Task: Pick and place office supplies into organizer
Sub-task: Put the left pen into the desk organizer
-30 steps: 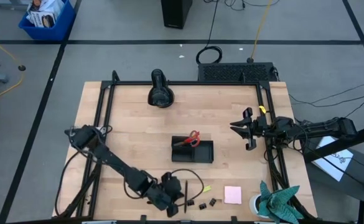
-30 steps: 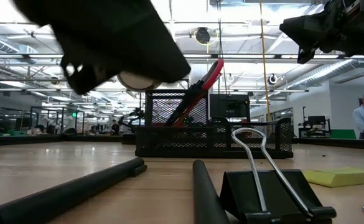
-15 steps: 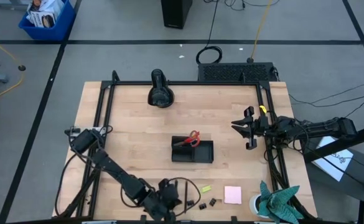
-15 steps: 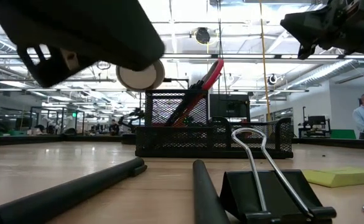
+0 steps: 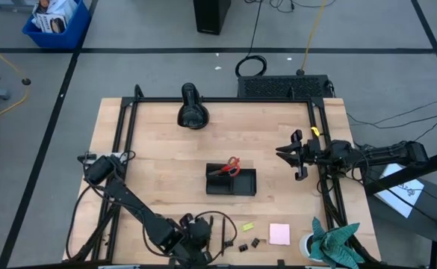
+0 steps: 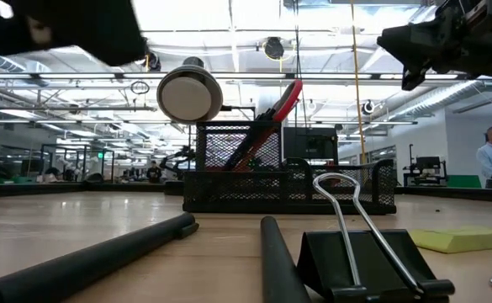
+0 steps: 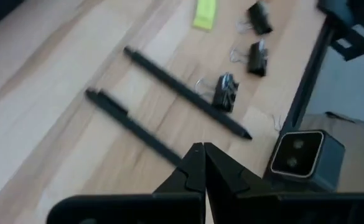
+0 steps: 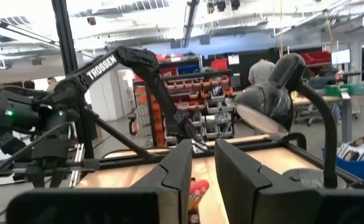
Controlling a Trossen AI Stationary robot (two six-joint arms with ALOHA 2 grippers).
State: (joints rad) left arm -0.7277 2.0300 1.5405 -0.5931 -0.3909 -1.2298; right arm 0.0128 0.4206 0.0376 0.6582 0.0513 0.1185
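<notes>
Clenched and empty, left gripper (image 7: 203, 149) over two black pens (image 7: 185, 93) and three binder clips (image 7: 226, 92). Right gripper (image 8: 203, 163) slightly parted, grasping nothing, well off from organizer (image 5: 231, 181) holding red-handled scissors (image 5: 229, 166). Left gripper mostly lost in overhead view; pens blurred and cut off low down.

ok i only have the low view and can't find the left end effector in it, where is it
observer: the left end effector is shut and empty, hovering close by the two black pens at the near edge of the table.
operator: i see one binder clip, any more
observer: three binder clips in all, lying beside the pens.
operator: and the right one, holding anything
observer: no, the right end effector hangs over the table's right edge, fingers slightly apart, nothing between them.
</notes>
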